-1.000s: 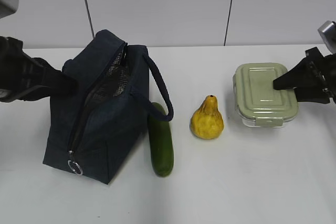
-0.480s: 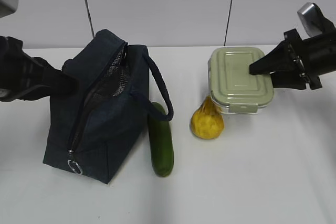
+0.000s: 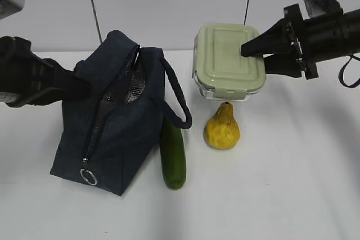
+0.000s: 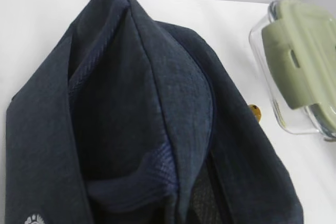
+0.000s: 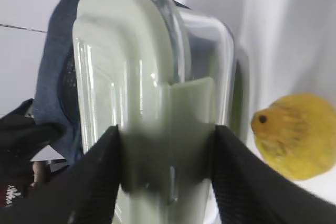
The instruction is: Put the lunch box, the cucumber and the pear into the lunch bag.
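Note:
My right gripper is shut on the lunch box, a clear glass container with a sage-green lid, held in the air above the pear. In the right wrist view the two fingers clamp the lunch box, with the pear to the right of it. The dark navy lunch bag stands at the left with its zipper open. My left gripper is pressed into the bag's left end; its jaws are hidden by the fabric. The cucumber lies between bag and pear.
The white table carries everything. A pale wall with dark seams stands behind. The bag's loop handle hangs toward the cucumber. The zipper's metal ring pull lies at the bag's near end.
My right gripper has lifted the lunch box off the table and carried it up and left, from right of the pear to above it. The bag has shifted slightly.

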Controlling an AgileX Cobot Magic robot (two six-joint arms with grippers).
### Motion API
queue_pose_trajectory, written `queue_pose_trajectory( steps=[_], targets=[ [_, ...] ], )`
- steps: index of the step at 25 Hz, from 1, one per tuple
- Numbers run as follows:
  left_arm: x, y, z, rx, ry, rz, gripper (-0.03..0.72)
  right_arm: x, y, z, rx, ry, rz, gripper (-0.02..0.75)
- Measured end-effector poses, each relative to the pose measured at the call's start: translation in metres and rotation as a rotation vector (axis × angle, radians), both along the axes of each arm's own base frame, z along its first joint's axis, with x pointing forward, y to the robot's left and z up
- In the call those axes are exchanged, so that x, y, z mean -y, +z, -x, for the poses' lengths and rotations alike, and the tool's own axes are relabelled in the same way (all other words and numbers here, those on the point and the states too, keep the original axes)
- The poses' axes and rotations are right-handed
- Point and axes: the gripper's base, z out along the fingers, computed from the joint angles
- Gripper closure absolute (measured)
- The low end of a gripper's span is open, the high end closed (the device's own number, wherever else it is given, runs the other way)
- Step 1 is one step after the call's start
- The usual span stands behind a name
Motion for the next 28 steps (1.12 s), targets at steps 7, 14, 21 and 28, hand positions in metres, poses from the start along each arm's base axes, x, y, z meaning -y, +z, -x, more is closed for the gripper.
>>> queue_pose_trajectory(
  steps=[7, 14, 21, 28],
  targets=[
    [0.015, 0.002, 0.003, 0.044, -0.023, -0.010, 0.687, -0.010, 0.018, 0.001, 0.040, -0.024, -0.082, 0.355],
    [0.021, -0.003, 0.000, 0.042, -0.015, -0.014, 0.687, -0.041, 0.021, 0.005, 0.045, 0.043, -0.113, 0.355],
    [0.022, -0.014, -0.005, 0.007, -0.012, -0.025, 0.687, -0.063, 0.024, 0.009, 0.059, 0.091, -0.147, 0.355],
    [0.022, -0.013, -0.005, 0.006, -0.009, -0.021, 0.687, -0.072, 0.028, 0.009, 0.076, 0.094, -0.186, 0.355]
  ],
)
